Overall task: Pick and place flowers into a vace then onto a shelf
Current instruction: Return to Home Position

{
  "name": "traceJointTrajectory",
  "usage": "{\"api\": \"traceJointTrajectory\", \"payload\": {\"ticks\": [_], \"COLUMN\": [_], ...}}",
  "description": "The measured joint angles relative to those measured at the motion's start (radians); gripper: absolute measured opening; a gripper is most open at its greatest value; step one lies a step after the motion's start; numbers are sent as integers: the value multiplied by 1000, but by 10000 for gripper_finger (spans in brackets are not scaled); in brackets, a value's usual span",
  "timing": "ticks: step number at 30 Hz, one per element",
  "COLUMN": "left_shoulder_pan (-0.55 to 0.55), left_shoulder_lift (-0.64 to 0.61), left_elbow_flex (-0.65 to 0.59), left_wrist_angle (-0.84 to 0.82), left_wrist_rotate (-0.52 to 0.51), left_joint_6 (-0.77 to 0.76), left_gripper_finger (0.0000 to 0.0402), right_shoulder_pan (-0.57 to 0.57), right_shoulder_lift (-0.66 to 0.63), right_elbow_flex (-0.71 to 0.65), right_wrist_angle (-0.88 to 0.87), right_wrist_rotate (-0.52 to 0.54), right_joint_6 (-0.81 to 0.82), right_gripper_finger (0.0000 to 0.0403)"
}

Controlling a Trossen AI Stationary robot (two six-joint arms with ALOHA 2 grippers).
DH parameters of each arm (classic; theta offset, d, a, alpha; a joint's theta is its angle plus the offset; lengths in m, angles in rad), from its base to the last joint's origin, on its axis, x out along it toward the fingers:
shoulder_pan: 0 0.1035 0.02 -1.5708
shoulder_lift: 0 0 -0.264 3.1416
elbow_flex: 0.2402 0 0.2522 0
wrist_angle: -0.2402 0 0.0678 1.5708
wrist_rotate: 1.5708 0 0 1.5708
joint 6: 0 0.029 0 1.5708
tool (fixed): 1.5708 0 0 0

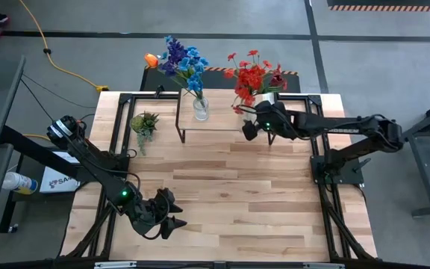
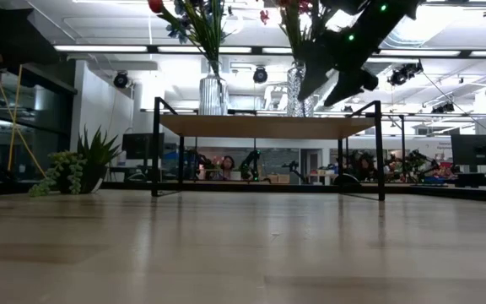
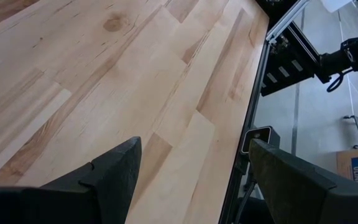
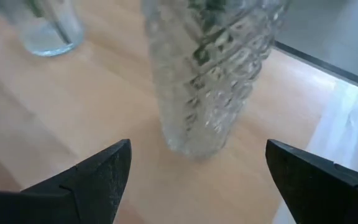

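Noting the right gripper at the right end of the low light-wood shelf on dark metal legs: its fingers were spread wide and gripped nothing. The tall ribbed clear-glass vase with the red artificial flowers stood upright on the shelf, directly ahead of that gripper and touching neither finger. Its long axis was vertical, and the blooms spread above the gripper.

Judgement: the withdrawal should run straight back off the shelf, away from the vase, before any sideways swing.

A smooth clear-glass vase holding purple, blue and orange flowers stood on the shelf's left part. The left gripper waited well apart from the shelf, over the plank tabletop, with its fingers wide and empty.
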Motion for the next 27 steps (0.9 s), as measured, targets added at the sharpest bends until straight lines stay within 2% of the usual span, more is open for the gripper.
{"api": "traceJointTrajectory", "payload": {"ticks": [11,27], "left_shoulder_pan": [0,0], "left_shoulder_lift": [0,0], "left_elbow_flex": [0,0], "left_wrist_angle": [1,33], "left_wrist_rotate": [-2,-5], "left_joint_6": [0,-7], "left_gripper_finger": [330,330], "right_shoulder_pan": [128,415], "right_shoulder_lift": [-84,-221], "right_elbow_flex": [1,1], "right_wrist_angle": [-124,-128], "right_wrist_rotate": [36,42], "right_joint_6": [57,130], "right_gripper_finger": [360,360]}}
